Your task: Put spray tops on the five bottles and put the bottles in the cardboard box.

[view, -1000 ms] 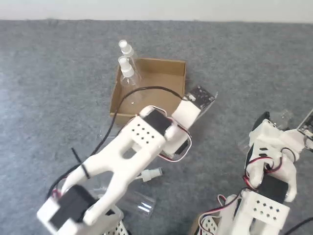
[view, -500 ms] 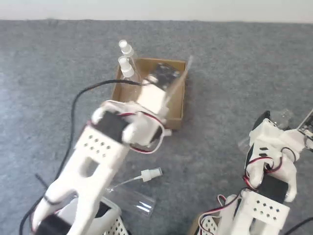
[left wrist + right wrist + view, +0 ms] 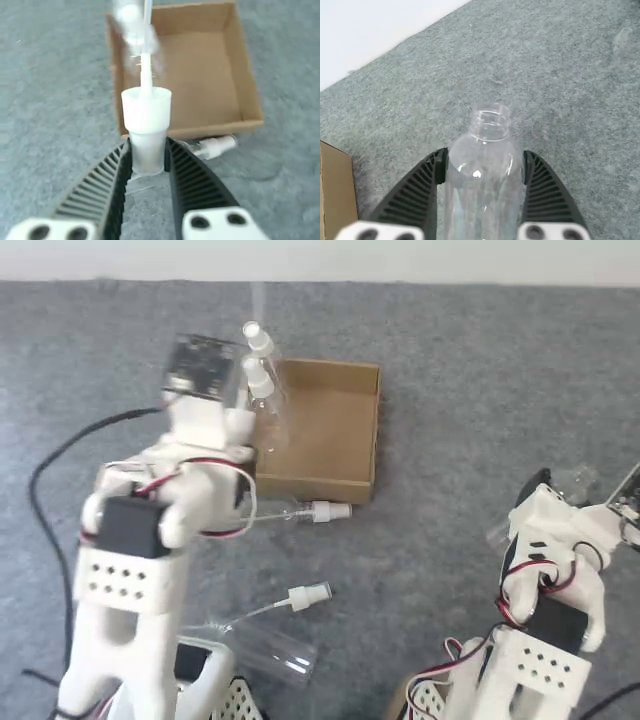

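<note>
My left gripper is shut on a white spray top whose thin tube points away from it. It hangs by the far left corner of the cardboard box, where two capped bottles stand. A third capped bottle lies along the box's near wall, and its spray top shows in the left wrist view. At the right, my right gripper is shut on a clear bottle with an open neck; the high view shows that bottle too.
A loose spray top with its tube lies on the grey carpet near the front. Beside the left arm's base lies an uncapped clear bottle. A corner of the box shows in the right wrist view.
My left arm has swung from right of the box, across it, to its far left corner. The capped bottle lying before the box has come into sight. The right arm has not moved.
</note>
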Robot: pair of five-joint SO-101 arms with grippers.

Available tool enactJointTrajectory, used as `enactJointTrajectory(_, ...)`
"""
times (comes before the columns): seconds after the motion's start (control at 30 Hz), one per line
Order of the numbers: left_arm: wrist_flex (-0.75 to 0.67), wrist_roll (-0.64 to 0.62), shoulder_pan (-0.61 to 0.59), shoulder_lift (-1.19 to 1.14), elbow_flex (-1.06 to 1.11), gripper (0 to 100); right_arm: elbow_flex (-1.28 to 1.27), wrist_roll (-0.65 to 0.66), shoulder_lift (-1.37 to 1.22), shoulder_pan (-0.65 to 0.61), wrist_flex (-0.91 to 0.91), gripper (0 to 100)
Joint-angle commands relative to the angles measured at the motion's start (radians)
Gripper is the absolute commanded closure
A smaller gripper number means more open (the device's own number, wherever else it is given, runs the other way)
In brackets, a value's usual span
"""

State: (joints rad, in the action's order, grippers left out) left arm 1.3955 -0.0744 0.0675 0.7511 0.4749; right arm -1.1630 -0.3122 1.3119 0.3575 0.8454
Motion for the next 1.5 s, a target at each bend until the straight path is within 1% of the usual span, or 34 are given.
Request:
enactJointTrajectory(0.0, 0.009, -0.075, -0.133, 0.034, -0.051, 96, 0.014, -0.002, 0.018, -0.031, -0.018, 97.8)
enactJointTrajectory(0.13, 0.002, -0.133, -0.276, 0.034, -0.021, 96, 0.012, -0.002, 0.018, -0.033, -0.016, 97.8)
enactJointTrajectory(0.33, -0.038, -0.17, -0.48, 0.028, 0.047, 96, 0.012, -0.002, 0.018, -0.033, -0.015, 97.8)
enactJointTrajectory(0.4, -0.043, -0.192, -0.531, 0.028, 0.085, 96, 0.002, -0.002, 0.021, -0.033, -0.021, 97.8)
enactJointTrajectory(0.53, -0.092, -0.195, -0.578, 0.028, 0.185, 96, -0.005, -0.002, 0.025, -0.033, -0.024, 97.8)
enactJointTrajectory(0.63, -0.127, -0.195, -0.586, 0.028, 0.257, 95, -0.006, -0.002, 0.025, -0.033, -0.024, 97.8)
enactJointTrajectory(0.8, -0.133, -0.207, -0.592, 0.028, 0.318, 95, -0.006, -0.002, 0.025, -0.033, -0.024, 97.8)
enactJointTrajectory(0.97, -0.141, -0.353, -0.652, 0.026, 0.326, 95, -0.006, -0.002, 0.025, -0.035, -0.024, 97.8)
enactJointTrajectory(1.03, -0.195, -0.376, -0.669, 0.026, 0.361, 95, -0.006, -0.002, 0.025, -0.035, -0.024, 97.8)
enactJointTrajectory(1.1, -0.279, -0.41, -0.689, 0.026, 0.421, 95, -0.006, -0.002, 0.025, -0.035, -0.024, 97.8)
enactJointTrajectory(1.2, -0.463, -0.456, -0.723, 0.028, 0.542, 95, -0.006, -0.002, 0.027, -0.035, -0.024, 97.8)
enactJointTrajectory(1.33, -0.69, -0.462, -0.747, 0.035, 0.685, 96, -0.006, -0.002, 0.027, -0.035, -0.024, 97.8)
enactJointTrajectory(1.4, -0.744, -0.463, -0.744, 0.035, 0.722, 96, -0.006, -0.002, 0.027, -0.035, -0.024, 97.8)
enactJointTrajectory(1.47, -0.756, -0.463, -0.743, 0.035, 0.737, 96, -0.006, -0.002, 0.027, -0.035, -0.024, 97.8)
